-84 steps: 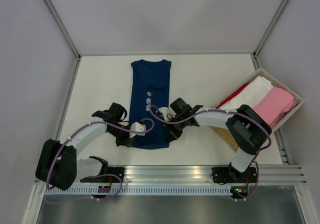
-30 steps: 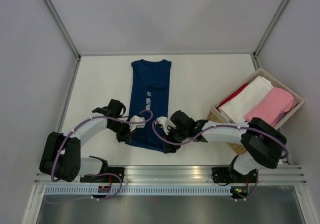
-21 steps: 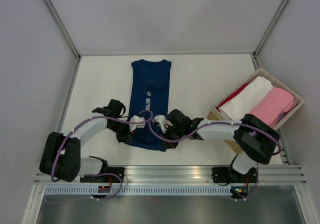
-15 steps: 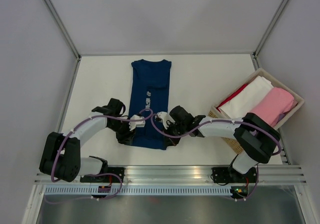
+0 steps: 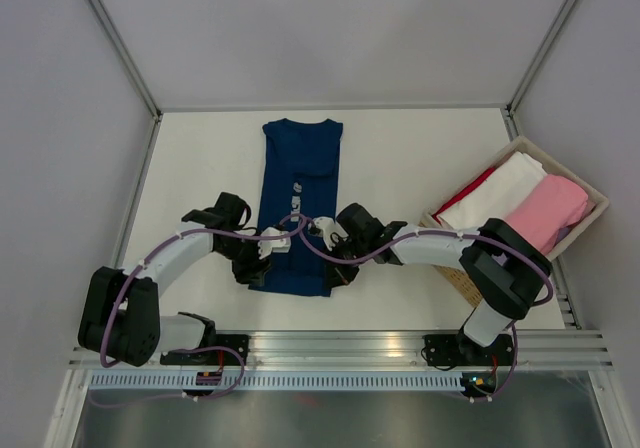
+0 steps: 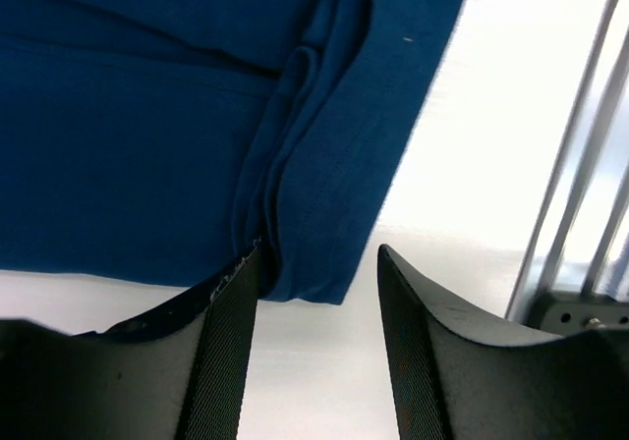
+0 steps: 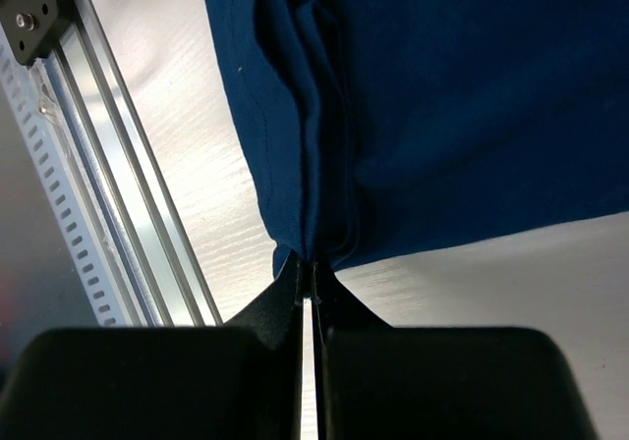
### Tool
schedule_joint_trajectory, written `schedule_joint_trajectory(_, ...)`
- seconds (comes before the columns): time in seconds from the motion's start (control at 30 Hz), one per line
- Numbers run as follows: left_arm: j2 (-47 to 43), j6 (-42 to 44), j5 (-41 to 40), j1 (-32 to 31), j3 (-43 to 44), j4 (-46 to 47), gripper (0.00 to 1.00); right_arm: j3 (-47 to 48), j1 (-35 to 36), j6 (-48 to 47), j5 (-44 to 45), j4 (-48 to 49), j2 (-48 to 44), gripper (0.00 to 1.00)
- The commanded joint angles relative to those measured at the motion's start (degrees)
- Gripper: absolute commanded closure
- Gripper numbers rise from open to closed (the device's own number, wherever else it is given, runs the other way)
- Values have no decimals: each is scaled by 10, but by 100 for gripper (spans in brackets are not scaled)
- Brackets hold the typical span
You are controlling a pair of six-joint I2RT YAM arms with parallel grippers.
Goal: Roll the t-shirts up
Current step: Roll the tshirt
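Navy shirt (image 5: 302, 158) lies flat on counter (image 5: 410, 153) ahead of both tools. At bunched hem: right tool (image 7: 308, 268) clamped on it, left tool (image 6: 316, 263) apart, straddling it. Probably limp, light; grip hem corners.

- t-shirt (image 5: 300, 168): lies flat mid-table (image 5: 420, 158), lengthwise, collar far, hem near.
- basket (image 5: 598, 196): at the table's right edge, well apart from the t-shirt.
- folded shirts (image 5: 500, 193): side by side in the basket.
- left gripper (image 6: 314, 263): at the hem's left corner.
- right gripper (image 7: 313, 268): at the hem's right corner.
- rail (image 5: 400, 343): along the near edge, before the hem.
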Motion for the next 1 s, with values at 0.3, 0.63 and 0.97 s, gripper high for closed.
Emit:
schedule_joint_trajectory(0.3,1,-44,-19,-1,-37,105,50,27,-9,-12,-7,-17,19,99)
schedule_joint_trajectory(0.63,-9,24,-20,-1,-53,68,97,35,-13,-14,-5,-26,27,98)
schedule_joint_trajectory(0.97,-24,-13,-45,36,-62,85,98,68,-22,-44,-2,-79,27,99)
